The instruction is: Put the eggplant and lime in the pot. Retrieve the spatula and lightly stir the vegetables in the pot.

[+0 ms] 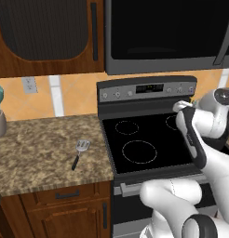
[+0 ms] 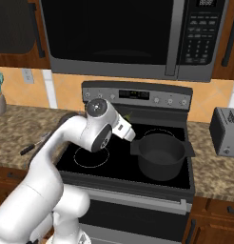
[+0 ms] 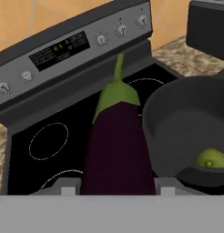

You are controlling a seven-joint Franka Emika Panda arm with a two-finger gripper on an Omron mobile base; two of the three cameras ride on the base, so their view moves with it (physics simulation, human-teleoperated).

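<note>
A: Where does the eggplant (image 3: pixel 117 145) sit right now?

B: In the hand view it fills the middle, lengthways, purple body nearest the camera and green cap and stem pointing away toward the stove's control panel (image 3: pixel 63 48). It looks pinched in the gripper (image 3: pixel 117 190), the jaws part-way closed against its flanks, and the fingertips themselves show on either side of it.

A: And over the pot (image 2: pixel 161 155)?

B: Not quite. The pot lies just to the side of the eggplant in the hand view, on a front burner of the stove. The lime (image 3: pixel 212 159) already rests inside it, against the near wall.

A: How will the eggplant handle?

B: My guess is light but glossy, so slippery. The body tapers, and a grip near the thick middle should hold better than one near the cap. It is firm enough to take a modest squeeze, though hard pressure could bruise it.

A: And the spatula (image 1: pixel 79 152)?

B: Flat on the granite counter (image 1: pixel 37 148) left of the stove, well apart from the pot, slotted head away from the counter's edge. The thin black handle is the place to pinch; it is stiff, light and lies low, so the fingers must come down close to the stone.
</note>
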